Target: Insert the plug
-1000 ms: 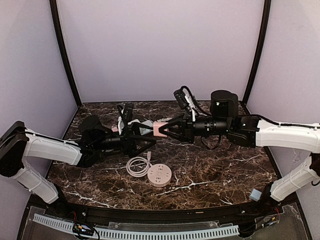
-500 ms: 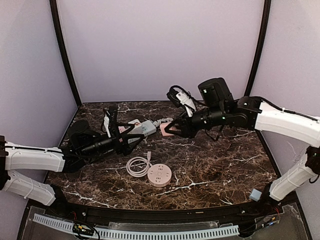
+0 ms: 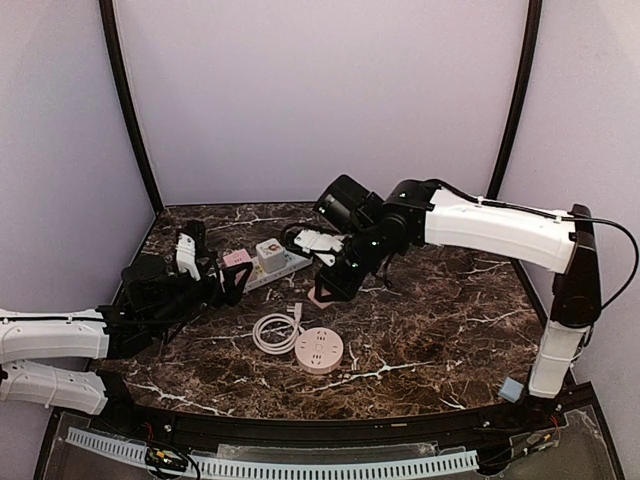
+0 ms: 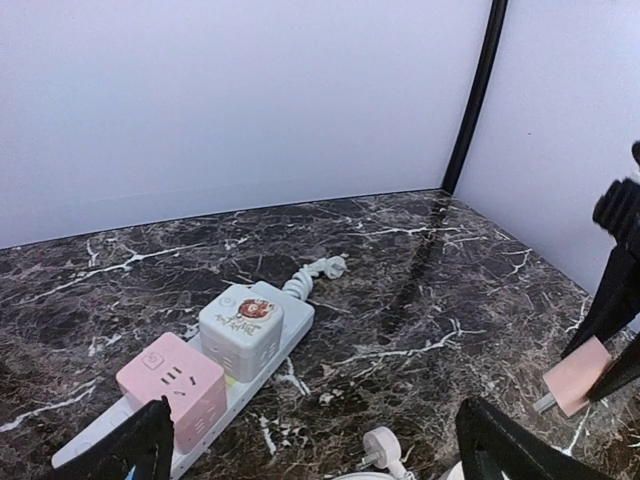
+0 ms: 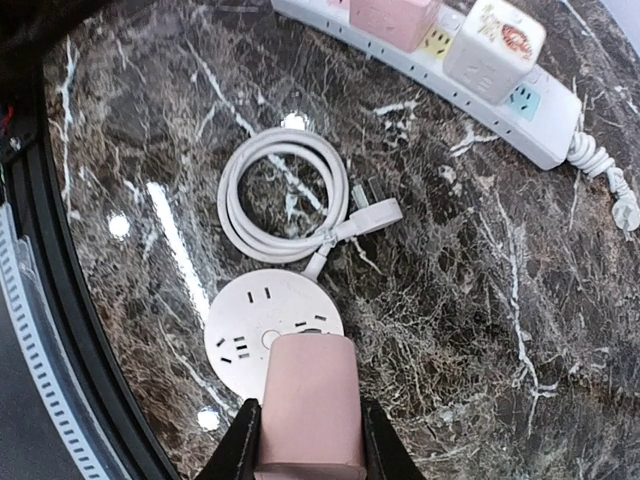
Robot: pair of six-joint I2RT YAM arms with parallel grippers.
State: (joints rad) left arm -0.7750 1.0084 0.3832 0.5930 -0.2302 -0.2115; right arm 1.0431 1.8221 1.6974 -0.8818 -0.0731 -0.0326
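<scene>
My right gripper (image 3: 326,290) (image 5: 308,445) is shut on a pink cube plug (image 3: 321,296) (image 5: 308,405) and holds it well above the table, pointing down. In the right wrist view the plug overlaps the near edge of the round white socket (image 5: 262,318) (image 3: 319,351). The left wrist view shows the same plug (image 4: 576,374) at the right edge, metal prongs toward the table. My left gripper (image 3: 228,285) (image 4: 325,452) stands open and empty by the white power strip (image 3: 282,264) (image 4: 292,330), which carries a pink cube (image 4: 172,385) and a white cube (image 4: 241,327).
A coiled white cable (image 3: 272,332) (image 5: 280,200) with a loose flat plug (image 5: 375,212) (image 4: 383,445) lies left of the round socket. The strip's own cord end (image 4: 325,268) trails behind it. A small pale blue block (image 3: 512,390) sits at the front right. Walls close three sides.
The right arm has come down, carrying the pink plug from mid-air over the strip to well above the round socket. The left arm has drawn back to the left, open.
</scene>
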